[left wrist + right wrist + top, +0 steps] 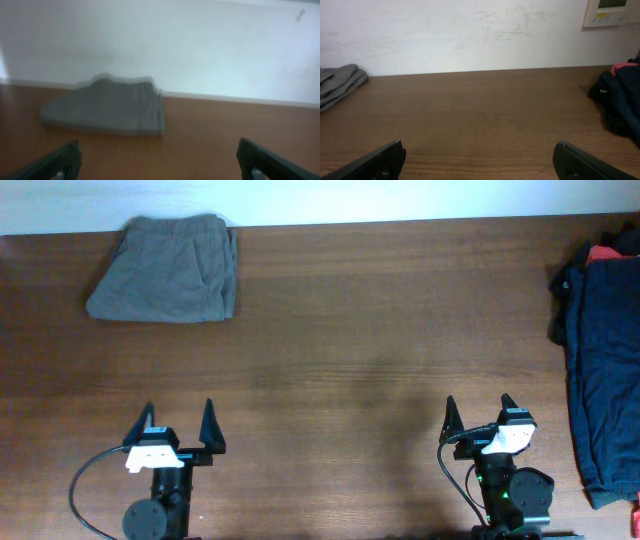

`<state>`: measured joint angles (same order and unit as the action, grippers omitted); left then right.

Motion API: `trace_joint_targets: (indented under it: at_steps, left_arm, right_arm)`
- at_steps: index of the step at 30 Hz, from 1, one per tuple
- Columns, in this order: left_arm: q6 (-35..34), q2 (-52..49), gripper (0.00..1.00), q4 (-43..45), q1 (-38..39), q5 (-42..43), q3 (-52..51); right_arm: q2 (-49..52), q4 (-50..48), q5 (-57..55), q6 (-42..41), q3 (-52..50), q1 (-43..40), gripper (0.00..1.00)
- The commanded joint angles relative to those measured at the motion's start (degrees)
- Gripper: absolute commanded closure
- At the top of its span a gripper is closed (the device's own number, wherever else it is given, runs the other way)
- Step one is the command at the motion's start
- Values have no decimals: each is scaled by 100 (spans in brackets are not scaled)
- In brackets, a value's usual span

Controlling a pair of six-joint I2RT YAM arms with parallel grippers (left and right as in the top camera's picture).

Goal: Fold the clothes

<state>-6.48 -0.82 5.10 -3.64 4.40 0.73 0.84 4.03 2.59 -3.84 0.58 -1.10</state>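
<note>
The grey-olive shorts [165, 270] lie folded flat at the far left corner of the table, waistband toward the wall. They also show in the left wrist view [107, 106], blurred, and at the left edge of the right wrist view [337, 85]. My left gripper [180, 425] is open and empty near the front edge, well short of the shorts; its fingers frame bare table in the left wrist view [159, 155]. My right gripper [478, 418] is open and empty at the front right, fingers wide in the right wrist view [480, 152].
A pile of dark navy garments [605, 370] with a bit of red cloth [603, 252] lies along the right edge of the wooden table [340, 360]. The pile also shows in the right wrist view [620, 97]. A white wall runs behind the table.
</note>
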Motion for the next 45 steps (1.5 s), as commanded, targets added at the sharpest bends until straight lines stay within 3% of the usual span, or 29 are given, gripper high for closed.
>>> trace_joint_targets:
  at_steps: [1, 7, 14, 20, 45]
  left_arm:
    - [76, 55, 1, 474, -26, 116, -22]
    - [127, 55, 1, -15, -26, 164, -22]
    - [1069, 55, 1, -424, -13, 372, -22]
    - [1067, 55, 1, -914, -13, 369, -22]
    - [1069, 52, 1, -905, -13, 328, -22]
  right_arm:
    - [-63, 39, -74, 42, -26, -42, 1]
    - [-63, 42, -74, 42, -26, -42, 1]
    - [-63, 39, -74, 42, -26, -42, 1]
    - [-63, 39, -74, 42, -26, -42, 1]
    - [-63, 39, -74, 42, -26, -42, 1]
